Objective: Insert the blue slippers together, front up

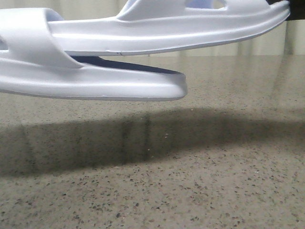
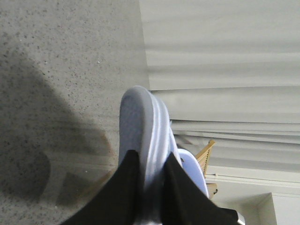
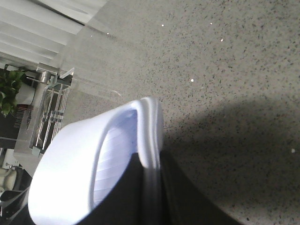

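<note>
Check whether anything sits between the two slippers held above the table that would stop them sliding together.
Nothing visible does. The upper slipper and lower slipper overlap in the air above the table, with only an open gap between their soles.

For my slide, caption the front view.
Two slippers held overlapping in the air above the speckled table.

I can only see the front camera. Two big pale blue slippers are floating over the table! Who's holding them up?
Observer: The left gripper pinches the first slipper by its edge, one black finger on each side.
Operator: And the other one?
Observer: The right gripper is clamped on the rim of the second slipper.
Operator: Can you see inside it?
Observer: Yes, the right wrist view shows its smooth inside.
</note>
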{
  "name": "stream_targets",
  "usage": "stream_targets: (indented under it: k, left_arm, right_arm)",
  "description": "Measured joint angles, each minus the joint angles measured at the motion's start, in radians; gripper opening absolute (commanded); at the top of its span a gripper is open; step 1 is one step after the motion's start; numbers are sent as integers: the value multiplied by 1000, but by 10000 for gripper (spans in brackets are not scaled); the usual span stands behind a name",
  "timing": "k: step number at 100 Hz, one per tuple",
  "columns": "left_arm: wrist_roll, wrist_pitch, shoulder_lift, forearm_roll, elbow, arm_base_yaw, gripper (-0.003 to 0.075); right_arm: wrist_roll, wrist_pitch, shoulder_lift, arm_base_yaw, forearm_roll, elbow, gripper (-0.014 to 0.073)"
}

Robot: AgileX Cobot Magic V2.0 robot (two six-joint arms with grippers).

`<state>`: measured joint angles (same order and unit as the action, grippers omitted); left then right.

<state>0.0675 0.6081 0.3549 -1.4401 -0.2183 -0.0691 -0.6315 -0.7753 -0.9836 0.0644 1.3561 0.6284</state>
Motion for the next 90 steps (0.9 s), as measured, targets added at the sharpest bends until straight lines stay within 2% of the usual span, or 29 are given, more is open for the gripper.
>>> stream_targets:
  k: [31, 73, 90]
  left_arm:
    - [-49, 28, 0, -98, 2, 0, 16]
    - [-96, 25, -1, -164, 2, 0, 16]
    - [-108, 19, -1, -180, 2, 0, 16]
  right_arm:
    - [-54, -30, -30, 2, 37, 0, -107]
    - [-156, 36, -118, 165, 90, 0, -107]
    - [-218, 66, -148, 195, 120, 0, -107]
